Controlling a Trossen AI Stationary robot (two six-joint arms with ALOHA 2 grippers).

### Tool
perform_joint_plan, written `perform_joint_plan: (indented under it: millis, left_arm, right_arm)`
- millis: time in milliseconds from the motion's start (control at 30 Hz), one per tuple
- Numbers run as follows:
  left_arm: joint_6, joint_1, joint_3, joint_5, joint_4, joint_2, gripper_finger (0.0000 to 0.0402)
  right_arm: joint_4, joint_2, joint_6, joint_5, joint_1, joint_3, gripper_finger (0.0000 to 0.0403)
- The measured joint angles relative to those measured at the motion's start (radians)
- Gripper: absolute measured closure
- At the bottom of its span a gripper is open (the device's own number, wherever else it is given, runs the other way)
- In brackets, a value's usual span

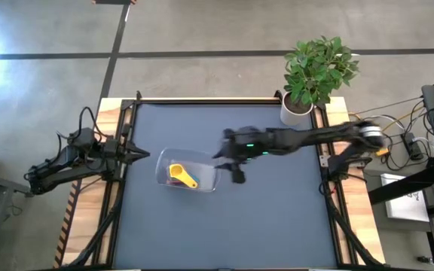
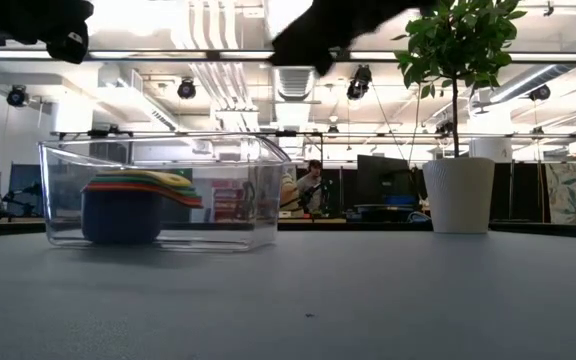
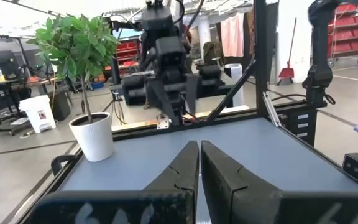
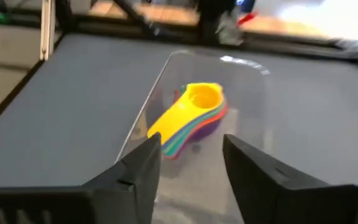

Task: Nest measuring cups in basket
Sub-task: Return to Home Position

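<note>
Right wrist view: cups (image 4: pixel 194 112) are nested in the basket (image 4: pixel 241 67); the right gripper (image 4: pixel 191 142) is partly open and empty nearby, withdrawal home being required; the left gripper (image 3: pixel 199 149) is parked closed.

One tabletop (image 1: pixel 277 218) carries one clear basket (image 1: pixel 203 163), and in it sits one nested stack of measuring cups (image 1: pixel 181 175). At least five colours show in the stack: yellow on top, then orange, green, red and blue, but the full number of cups cannot be counted. There are two hands, the left hand (image 3: pixel 199 152) and the right hand (image 4: pixel 191 146), one plant (image 1: pixel 321 66) in one white pot (image 1: pixel 296 113), and one person (image 2: pixel 313 185) in the room behind.
</note>
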Motion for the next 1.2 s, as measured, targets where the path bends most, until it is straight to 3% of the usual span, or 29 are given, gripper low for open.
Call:
perform_joint_plan:
  millis: [267,367,500,633,900,1133,1200]
  left_arm:
    - [0.009,0.000,0.000,-0.005,0.003,-0.004,0.0402]
    - [0.009,0.000,0.000,-0.006,0.003,-0.004,0.0402]
    - [0.009,0.000,0.000,-0.010,0.008,-0.004,0.0402]
    - [-0.003,0.000,0.000,-0.011,0.043,-0.004,0.0402]
    - [-0.013,0.000,0.002,-0.020,0.081,-0.004,0.0402]
    - [-0.006,0.000,-0.017,-0.063,0.103,-0.012,0.0402]
    - [-0.026,0.000,-0.037,-0.063,0.127,-0.018,0.0402]
  right_arm:
    - [0.419,-0.470,-0.017,0.036,0.003,-0.502,0.0325]
    - [0.486,-0.631,-0.034,0.039,0.002,-0.633,0.0354]
    - [0.478,-0.823,-0.047,0.107,0.002,-0.752,0.0387]
    - [0.391,-0.993,-0.061,0.169,0.002,-0.808,0.0394]
    - [0.119,-1.283,-0.093,0.171,0.002,-0.819,0.0394]
    - [0.118,-1.490,-0.123,0.170,0.002,-0.923,0.0394]
    - [0.085,-1.494,-0.125,0.170,0.002,-0.963,0.0394]
